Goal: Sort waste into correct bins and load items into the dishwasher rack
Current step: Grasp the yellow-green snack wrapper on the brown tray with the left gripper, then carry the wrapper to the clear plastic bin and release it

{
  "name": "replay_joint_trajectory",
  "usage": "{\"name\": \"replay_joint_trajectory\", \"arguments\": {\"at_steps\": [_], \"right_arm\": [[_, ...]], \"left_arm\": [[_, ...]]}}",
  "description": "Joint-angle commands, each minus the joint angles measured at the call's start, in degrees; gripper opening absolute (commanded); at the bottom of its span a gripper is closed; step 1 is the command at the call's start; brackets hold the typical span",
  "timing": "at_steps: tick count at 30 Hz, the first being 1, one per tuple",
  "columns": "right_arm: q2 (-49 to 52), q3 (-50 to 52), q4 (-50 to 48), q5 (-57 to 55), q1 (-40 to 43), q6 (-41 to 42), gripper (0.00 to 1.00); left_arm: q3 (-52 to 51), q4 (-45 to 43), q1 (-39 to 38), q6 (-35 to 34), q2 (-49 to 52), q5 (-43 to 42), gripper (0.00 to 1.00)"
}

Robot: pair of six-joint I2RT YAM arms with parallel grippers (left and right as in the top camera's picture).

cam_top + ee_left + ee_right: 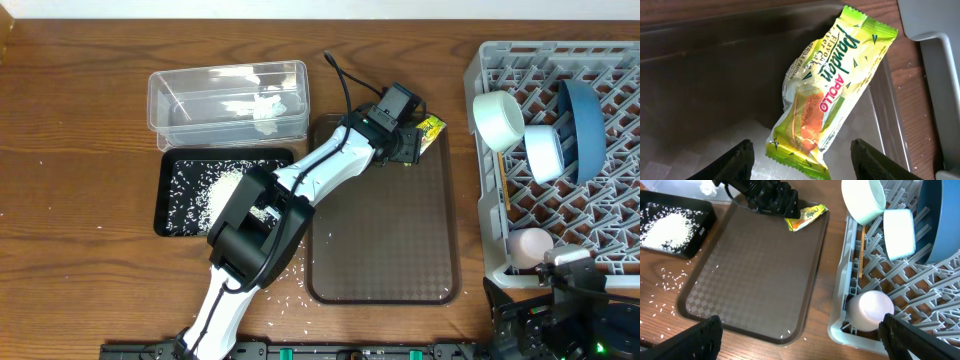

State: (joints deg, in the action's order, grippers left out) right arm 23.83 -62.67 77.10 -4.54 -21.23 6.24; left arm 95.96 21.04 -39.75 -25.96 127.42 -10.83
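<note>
The green-and-yellow snack wrapper (430, 131) lies in the far right corner of the brown serving tray (385, 250); it also shows in the left wrist view (827, 95) and the right wrist view (806, 217). My left gripper (800, 162) is open, its fingers on either side of the wrapper's near end, not closed on it. The white tissue (268, 108) lies in the clear tub (228, 100). Rice (205, 195) fills the black tray (172, 205). The rack (560, 170) holds the blue bowl (588, 125), the pale green bowl (497, 118), the white-and-light-blue bowl (545, 152), the pink cup (530, 245) and chopsticks (860, 255). My right gripper (800, 335) is open at the rack's near left corner.
Loose rice grains (290, 285) are scattered on the wooden table near the tray's front left corner and on the brown tray (755, 275). My left arm (300, 180) stretches across the black tray and the brown tray's left part.
</note>
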Motion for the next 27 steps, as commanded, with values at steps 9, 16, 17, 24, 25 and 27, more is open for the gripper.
{"name": "replay_joint_trajectory", "arguments": {"at_steps": [9, 16, 17, 24, 25, 27], "right_arm": [[-0.2, -0.4, 0.0, -0.2, -0.5, -0.7, 0.99], [-0.2, -0.4, 0.0, -0.2, -0.5, -0.7, 0.99], [-0.2, -0.4, 0.0, -0.2, -0.5, -0.7, 0.99], [-0.2, -0.4, 0.0, -0.2, -0.5, -0.7, 0.99], [-0.2, -0.4, 0.0, -0.2, -0.5, -0.7, 0.99], [-0.2, -0.4, 0.0, -0.2, -0.5, -0.7, 0.99]], "left_arm": [[0.1, -0.5, 0.2, 0.8, 2.1, -0.3, 0.62], [0.1, 1.5, 0.3, 0.8, 3.9, -0.3, 0.62], [0.1, 1.5, 0.3, 0.8, 4.0, -0.3, 0.62], [0.2, -1.0, 0.3, 0.8, 3.8, -0.6, 0.21], [0.3, -1.2, 0.5, 0.8, 3.6, -0.6, 0.14], [0.5, -1.2, 1.1, 0.8, 2.8, -0.6, 0.06]]}}
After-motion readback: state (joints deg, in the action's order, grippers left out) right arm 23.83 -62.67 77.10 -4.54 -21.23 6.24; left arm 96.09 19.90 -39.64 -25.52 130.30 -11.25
